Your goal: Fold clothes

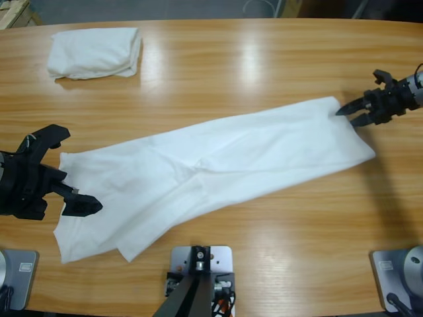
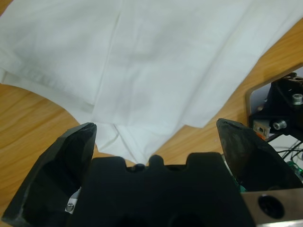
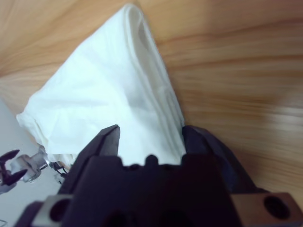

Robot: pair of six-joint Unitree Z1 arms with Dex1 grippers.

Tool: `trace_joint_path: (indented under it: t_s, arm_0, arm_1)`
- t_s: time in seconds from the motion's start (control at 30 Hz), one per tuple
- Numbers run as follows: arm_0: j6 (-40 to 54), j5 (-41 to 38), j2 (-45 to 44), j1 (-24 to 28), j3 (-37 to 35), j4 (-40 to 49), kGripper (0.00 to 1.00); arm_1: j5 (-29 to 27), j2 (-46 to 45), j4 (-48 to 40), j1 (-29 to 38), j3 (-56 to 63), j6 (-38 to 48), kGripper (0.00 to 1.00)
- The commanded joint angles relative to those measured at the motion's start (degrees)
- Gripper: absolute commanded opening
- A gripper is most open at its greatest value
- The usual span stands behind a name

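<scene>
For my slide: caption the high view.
Two grippers, left open, right at the far end, flank a long T-shirt; folded shirt behind.

The table (image 1: 218,66) is varnished wood — smooth, glossy, streaked with glare. The long T-shirt (image 1: 211,168) is matt white cloth, softly creased, as is the folded T-shirt (image 1: 96,51) at eleven o'clock — both dull against the sheen.

White T-shirt (image 1: 218,168): stretched long across the worktop (image 1: 264,59) between both grippers. Left gripper (image 1: 63,168): jaws spread wide at its near end. Right gripper (image 1: 353,113): jaws at its far corner. Folded white T-shirt (image 1: 96,51): well apart from both jaws.
</scene>
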Motion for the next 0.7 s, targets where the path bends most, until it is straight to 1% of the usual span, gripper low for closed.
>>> trace_joint_path:
  t_s: [0.03, 0.3, 0.33, 0.37, 0.4, 0.5, 0.53, 0.57, 0.7]
  arm_0:
    - [-0.5, -0.15, 1.06, -0.51, 1.89, -0.23, 0.987]
    - [-0.5, -0.15, 0.71, -0.51, 2.07, -0.16, 0.987]
    - [-0.52, -0.15, 0.68, -0.51, 2.1, -0.16, 0.987]
    - [-0.5, -0.15, 0.59, -0.51, 2.16, -0.16, 0.987]
    - [-0.5, -0.15, 0.47, -0.51, 2.16, -0.16, 0.987]
    - [-0.5, -0.15, 0.34, -0.51, 2.38, -0.07, 0.987]
    - [-0.5, -0.15, 0.36, -0.51, 2.49, -0.1, 0.987]
    - [-0.54, -0.15, 0.36, -0.51, 2.56, -0.07, 0.987]
    - [-0.59, -0.15, 0.06, -0.51, 2.84, -0.07, 0.987]
  arm_1:
    - [-2.97, 7.76, 1.19, 7.26, 2.34, 0.28, 0.609]
    - [-2.42, 7.94, 0.99, 7.35, 2.36, -0.13, 0.605]
    - [-2.21, 7.96, 0.83, 7.35, 2.41, -0.53, 0.583]
    - [-2.03, 7.87, 0.83, 7.35, 2.41, -1.04, 0.491]
    - [-2.03, 7.11, 0.69, 7.35, 2.43, -1.29, 0.467]
    - [-1.33, 5.88, -0.04, 7.35, 2.78, -1.69, 0.134]
    - [-1.09, 5.88, -0.04, 7.35, 2.78, -1.83, 0.043]
    - [-0.96, 5.87, -0.1, 7.35, 2.85, -1.83, 0.0]
    - [-0.79, 5.32, -0.57, 7.35, 3.04, -1.83, 0.0]
